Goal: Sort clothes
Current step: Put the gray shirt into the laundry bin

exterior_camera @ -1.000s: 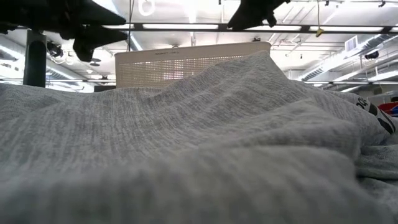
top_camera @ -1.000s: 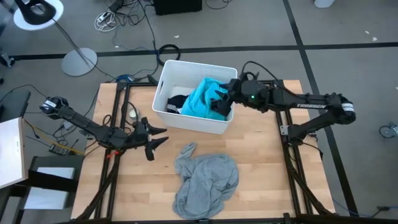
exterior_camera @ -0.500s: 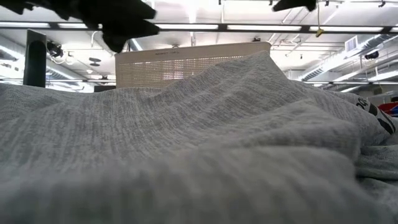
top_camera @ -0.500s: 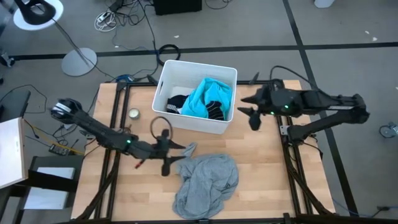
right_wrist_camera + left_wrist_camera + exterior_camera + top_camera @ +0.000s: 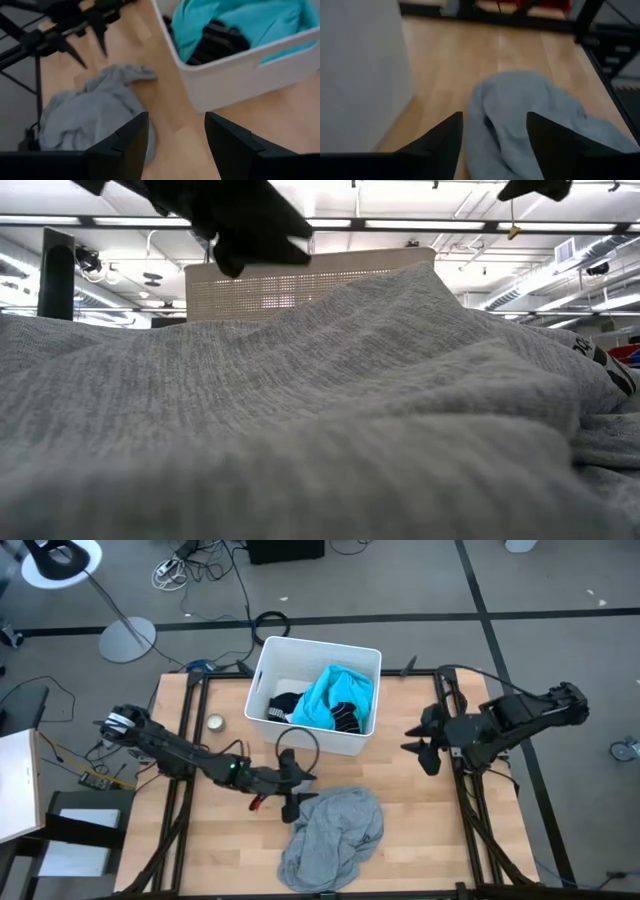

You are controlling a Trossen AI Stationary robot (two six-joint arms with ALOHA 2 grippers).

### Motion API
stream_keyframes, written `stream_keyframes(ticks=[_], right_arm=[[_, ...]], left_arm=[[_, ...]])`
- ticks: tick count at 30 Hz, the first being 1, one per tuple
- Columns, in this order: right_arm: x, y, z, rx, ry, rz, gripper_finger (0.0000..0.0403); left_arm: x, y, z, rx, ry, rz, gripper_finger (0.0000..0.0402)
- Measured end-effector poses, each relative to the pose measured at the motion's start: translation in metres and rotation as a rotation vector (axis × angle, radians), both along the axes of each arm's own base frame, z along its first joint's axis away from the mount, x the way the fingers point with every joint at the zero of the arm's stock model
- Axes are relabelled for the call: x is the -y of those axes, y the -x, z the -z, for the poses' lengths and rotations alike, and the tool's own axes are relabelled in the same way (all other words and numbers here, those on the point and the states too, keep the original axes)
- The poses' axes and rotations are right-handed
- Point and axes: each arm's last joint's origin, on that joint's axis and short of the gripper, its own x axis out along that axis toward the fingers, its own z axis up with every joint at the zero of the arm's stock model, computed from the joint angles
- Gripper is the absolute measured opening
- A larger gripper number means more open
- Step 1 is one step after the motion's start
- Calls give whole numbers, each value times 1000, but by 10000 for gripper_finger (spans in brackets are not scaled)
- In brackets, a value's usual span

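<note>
A large grey shirt (image 5: 335,835) lies crumpled on the wooden table's near middle and fills the low view (image 5: 320,410). A turquoise garment (image 5: 335,695), dark pieces (image 5: 285,705) and a striped dark sock (image 5: 346,718) lie in the white bin (image 5: 300,738). My left gripper (image 5: 298,794) is open just above the shirt's far left corner; in the left wrist view (image 5: 495,145) the shirt (image 5: 520,110) shows between its fingers. My right gripper (image 5: 420,746) is open and empty, right of the bin, and its wrist view (image 5: 177,145) looks back at the bin (image 5: 240,70).
The bin stands at the table's far middle, its wall close beside my left gripper (image 5: 360,75). A small round object (image 5: 213,722) lies on the table left of the bin. Bare wood (image 5: 430,830) shows right of the shirt. Dark frame rails run along both table sides.
My left gripper has travelled toward the table's right edge, from the left side to the shirt's far left corner. My right gripper has drawn out of the bin, toward the table's right and near edges. The striped sock now lies uncovered on the turquoise garment.
</note>
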Motion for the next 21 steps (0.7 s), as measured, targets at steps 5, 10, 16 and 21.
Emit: stream_keyframes(ticks=[5,10,16,21], right_arm=[[-16,-1,6,-33,-63,-4,194],[-37,-3,14,-64,-72,1,194],[-67,1,28,-113,-63,29,191],[-94,4,43,-134,-40,60,187]], left_arm=[[2,-12,2,-115,46,55,262],[11,-28,8,-191,87,110,267],[20,-49,31,-361,67,127,260],[26,-66,55,-460,46,132,259]])
